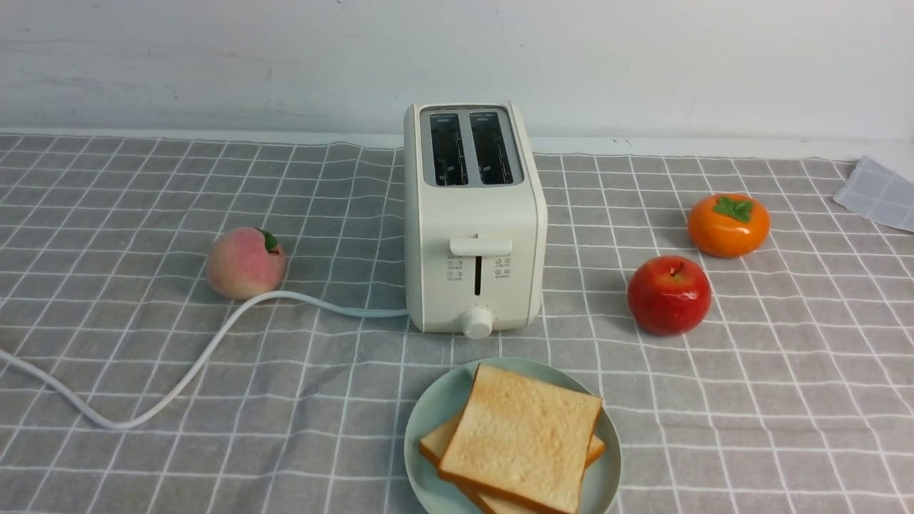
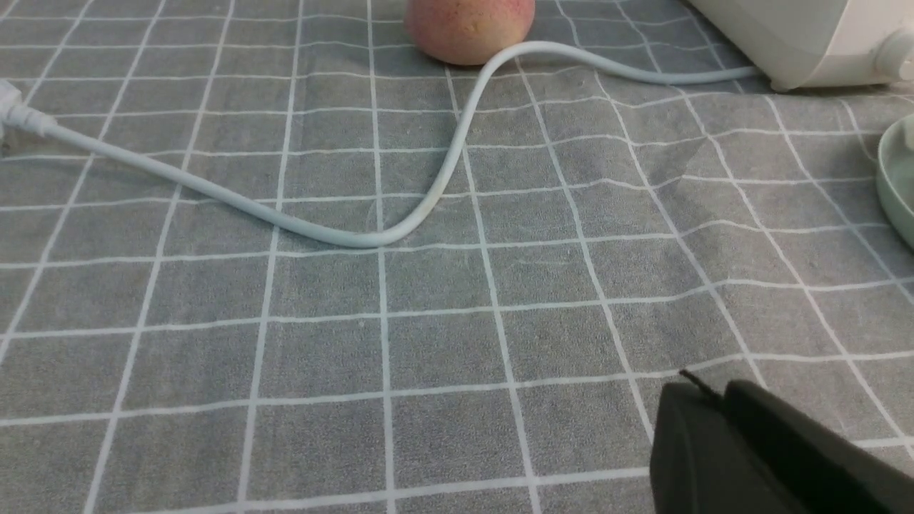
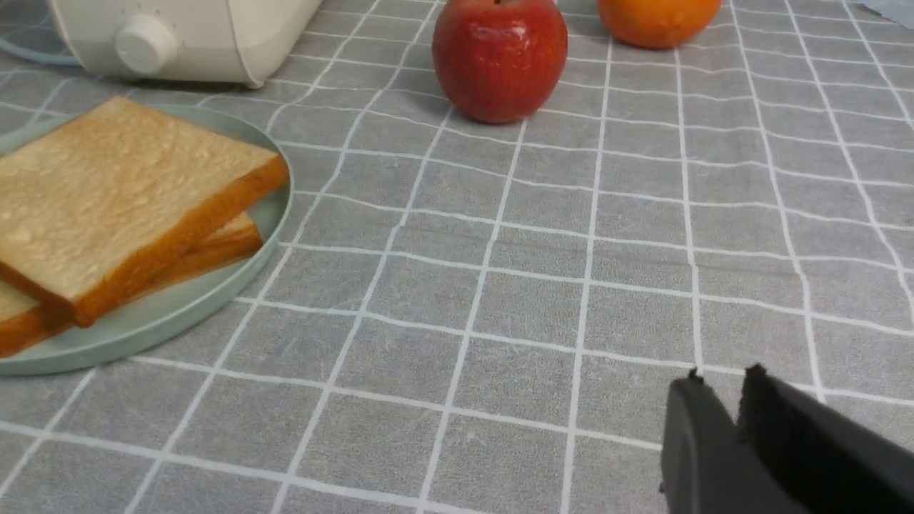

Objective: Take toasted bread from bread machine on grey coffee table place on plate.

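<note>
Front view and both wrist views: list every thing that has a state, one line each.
bread machine: both slots empty, lever up.
toasted bread: two slices stacked askew on the plate.
plate: holding both slices.
cord: trailing loose across the cloth.
left gripper: shut, empty.
right gripper: part open, empty.

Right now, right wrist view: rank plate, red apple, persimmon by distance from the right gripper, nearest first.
1. plate, holding both toast slices, in front of the toaster.
2. red apple, beyond the plate, beside the toaster.
3. persimmon, behind the apple, farthest.
The right gripper appears part open and empty; plate and apple are fairly close to call.
</note>
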`<state>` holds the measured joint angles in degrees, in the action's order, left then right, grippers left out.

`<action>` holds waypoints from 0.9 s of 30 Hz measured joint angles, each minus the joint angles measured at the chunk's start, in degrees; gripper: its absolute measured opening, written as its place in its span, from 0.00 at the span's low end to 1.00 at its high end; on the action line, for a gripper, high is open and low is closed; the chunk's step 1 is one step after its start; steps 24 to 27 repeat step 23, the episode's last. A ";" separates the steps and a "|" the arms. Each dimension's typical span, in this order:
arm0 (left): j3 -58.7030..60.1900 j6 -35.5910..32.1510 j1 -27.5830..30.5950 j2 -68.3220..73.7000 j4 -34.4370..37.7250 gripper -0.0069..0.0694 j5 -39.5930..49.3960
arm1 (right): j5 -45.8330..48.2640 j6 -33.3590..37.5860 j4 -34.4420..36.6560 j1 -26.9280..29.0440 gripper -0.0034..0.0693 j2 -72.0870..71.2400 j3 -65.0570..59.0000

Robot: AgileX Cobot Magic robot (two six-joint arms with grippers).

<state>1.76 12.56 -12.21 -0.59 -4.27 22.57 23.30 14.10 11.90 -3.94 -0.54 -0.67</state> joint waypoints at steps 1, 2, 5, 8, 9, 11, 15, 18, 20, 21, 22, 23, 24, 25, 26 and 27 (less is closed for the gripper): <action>0.00 0.00 0.00 0.00 0.00 0.15 0.00 | 0.00 0.00 -0.23 0.38 0.18 0.00 0.00; 0.00 0.00 0.00 0.00 0.00 0.15 0.00 | 0.00 -0.05 -0.47 0.96 0.18 0.00 0.00; 0.00 0.00 0.00 0.00 0.00 0.16 0.00 | 0.00 -0.05 -0.53 3.15 0.19 0.00 0.00; 0.00 0.00 0.00 0.00 0.00 0.16 0.00 | 0.00 -0.05 -0.53 4.64 0.19 0.00 0.00; 0.00 0.00 0.00 0.00 0.00 0.16 0.00 | 0.00 -0.05 -0.53 5.70 0.19 0.00 0.00; 0.00 0.00 0.00 0.00 0.00 0.16 0.00 | 0.00 -0.05 -0.57 6.16 0.20 0.00 0.00; 0.00 0.00 0.00 0.00 0.00 0.17 0.00 | 0.00 -0.05 -0.57 6.26 0.20 0.00 0.00; 0.00 0.00 0.00 0.00 0.00 0.18 0.00 | 0.00 -0.05 -0.57 6.26 0.21 0.00 0.00; 0.00 0.00 0.00 0.00 0.00 0.18 0.00 | 0.00 -0.05 -0.51 6.26 0.21 0.00 0.00; 0.00 0.00 0.00 0.00 0.00 0.18 0.00 | 0.00 -0.05 -0.44 6.26 0.22 0.00 0.00; 0.00 0.00 0.00 0.00 0.00 0.18 0.00 | 0.00 -0.05 -0.39 6.30 0.22 0.00 0.00; 0.00 0.00 0.00 0.00 0.00 0.18 0.00 | 0.00 -0.05 -0.39 6.30 0.22 0.00 0.00; 0.00 0.00 0.00 0.00 0.00 0.18 0.00 | 0.00 -0.05 -0.39 6.30 0.22 0.00 0.00; 0.00 0.00 0.00 0.00 0.00 0.18 0.00 | 0.00 -0.05 -0.39 6.30 0.22 0.00 0.00; 0.00 0.00 0.00 0.00 0.00 0.18 0.00 | 0.00 -0.05 -0.39 6.30 0.22 0.00 0.00; 0.00 0.00 0.00 0.00 0.00 0.18 0.00 | 0.00 -0.05 -0.39 6.30 0.22 0.00 0.00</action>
